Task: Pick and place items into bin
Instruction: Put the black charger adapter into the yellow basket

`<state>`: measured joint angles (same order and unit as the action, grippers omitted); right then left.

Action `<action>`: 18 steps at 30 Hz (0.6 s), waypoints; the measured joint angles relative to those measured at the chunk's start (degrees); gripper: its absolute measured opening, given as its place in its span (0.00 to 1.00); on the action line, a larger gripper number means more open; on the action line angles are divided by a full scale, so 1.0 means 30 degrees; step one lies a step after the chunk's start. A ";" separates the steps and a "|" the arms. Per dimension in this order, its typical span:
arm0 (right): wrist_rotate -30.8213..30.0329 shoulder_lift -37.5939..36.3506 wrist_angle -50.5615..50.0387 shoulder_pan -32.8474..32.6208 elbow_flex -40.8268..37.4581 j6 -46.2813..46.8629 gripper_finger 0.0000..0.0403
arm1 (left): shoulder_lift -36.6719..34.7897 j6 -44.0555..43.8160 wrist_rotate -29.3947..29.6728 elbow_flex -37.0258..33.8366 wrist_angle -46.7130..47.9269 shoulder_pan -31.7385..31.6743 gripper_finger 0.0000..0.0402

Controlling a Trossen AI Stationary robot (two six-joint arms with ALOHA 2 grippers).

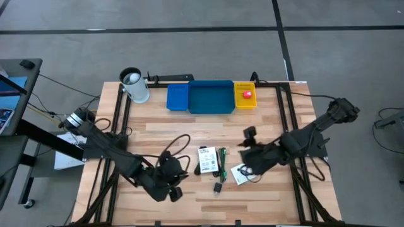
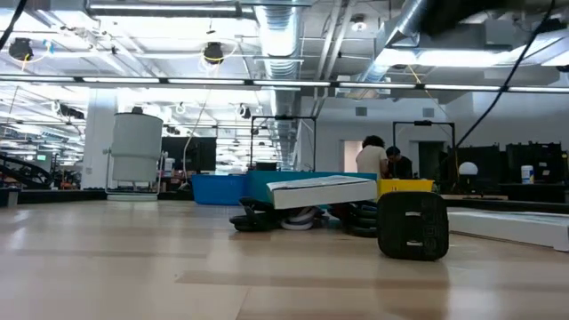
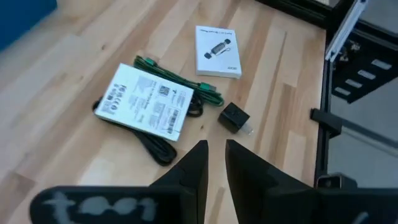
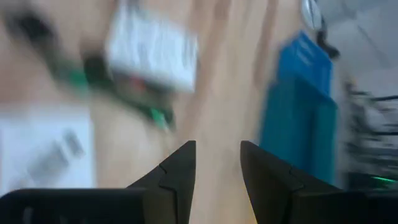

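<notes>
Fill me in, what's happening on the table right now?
Two dark arms are sorting small items into a row of plastic trays at the far edge. A small red block already lies in the yellow tray; the wide blue tray looks empty. The left gripper hovers empty, slightly open, near the white printed packet, green cable and small black piece. The right gripper, open and empty, is beside the second white packet.

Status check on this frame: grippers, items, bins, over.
Left gripper empty, fingers narrowly apart, short of black piece. Right gripper open, empty. Packets, cables still on table; red block in yellow tray. Nothing in the way.
</notes>
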<state>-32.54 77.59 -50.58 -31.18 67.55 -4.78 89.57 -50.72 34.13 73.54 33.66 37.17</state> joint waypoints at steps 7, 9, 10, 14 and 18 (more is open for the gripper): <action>0.2301 0.2585 0.1544 0.0723 0.2636 0.0842 0.30 | -0.0551 0.1356 0.0237 0.0000 0.1638 0.0056 0.11; 0.2940 0.3038 0.1711 0.0983 0.2893 0.2340 0.30 | -0.0551 0.1582 0.0225 0.0000 0.1870 0.0056 0.11; 0.3511 0.3228 0.1790 0.1092 0.2930 0.3244 0.30 | -0.0551 0.1646 0.0232 0.0000 0.1919 0.0049 0.11; 0.5859 0.3874 0.1041 0.1538 0.2936 0.5548 0.30 | -0.0551 0.2178 0.0142 0.0000 0.1986 0.0084 0.11; 0.7710 0.3934 0.0145 0.1924 0.2936 0.4778 0.33 | -0.0551 0.3101 -0.0278 0.0000 0.2320 0.0143 0.11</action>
<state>-9.41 89.39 -50.15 -25.41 76.36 9.55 87.92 -41.42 33.30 73.54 40.62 37.60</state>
